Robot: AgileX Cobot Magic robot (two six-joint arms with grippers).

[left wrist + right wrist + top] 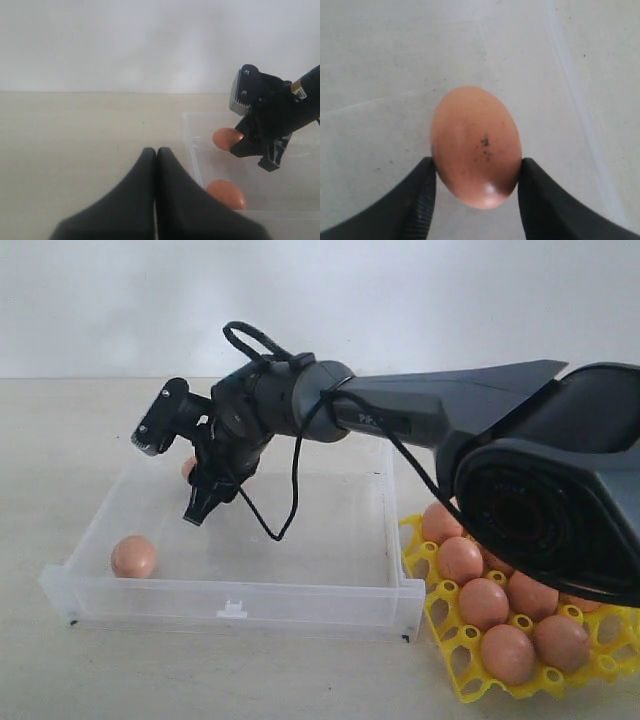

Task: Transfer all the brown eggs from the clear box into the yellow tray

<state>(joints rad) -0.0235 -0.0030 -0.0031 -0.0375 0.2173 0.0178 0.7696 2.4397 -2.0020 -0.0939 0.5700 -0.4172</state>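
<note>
Robot lab setup, plain white wall, beige tabletop, black robot arm

Two brown eggs in one clear box, at least six more showing in one yellow tray, its far part hidden behind one arm, two hands, right hand, left hand

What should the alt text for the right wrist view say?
A brown egg with dark specks sits between the black fingers of the right pincer, which touch both its sides, above the clear box floor.
</note>
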